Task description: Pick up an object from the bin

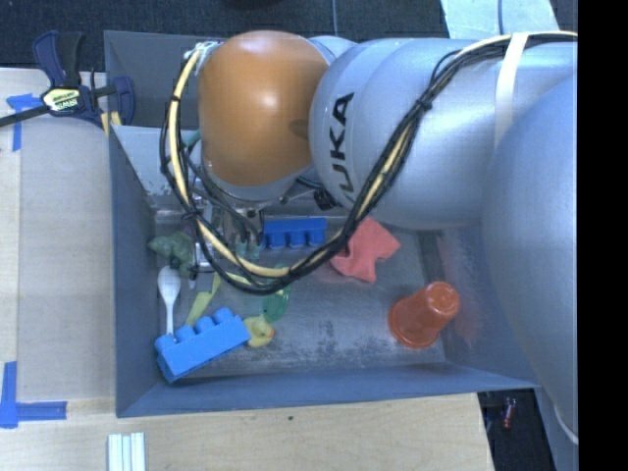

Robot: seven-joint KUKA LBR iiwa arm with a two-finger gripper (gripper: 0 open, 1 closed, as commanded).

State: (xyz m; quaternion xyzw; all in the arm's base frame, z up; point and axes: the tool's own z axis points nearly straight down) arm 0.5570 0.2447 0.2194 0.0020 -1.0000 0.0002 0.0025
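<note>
My gripper (222, 226) is low in the bin's left-middle part, mostly covered by the orange dome and looped cables. A small blue toy brick (294, 232) lies right beside its right side; whether the two touch is hidden. A dark green toy figure (175, 249) sits just left of the gripper. Below it lie a white plastic spoon (169, 292) and a yellow-green soft piece (204, 302).
A larger blue brick (201, 342) rests at the bin's front left, with a yellow and green toy (263, 326) beside it. A pink foam piece (365, 251) lies in the middle, an orange cup (424, 314) on its side at the front right. The arm covers the bin's right and back.
</note>
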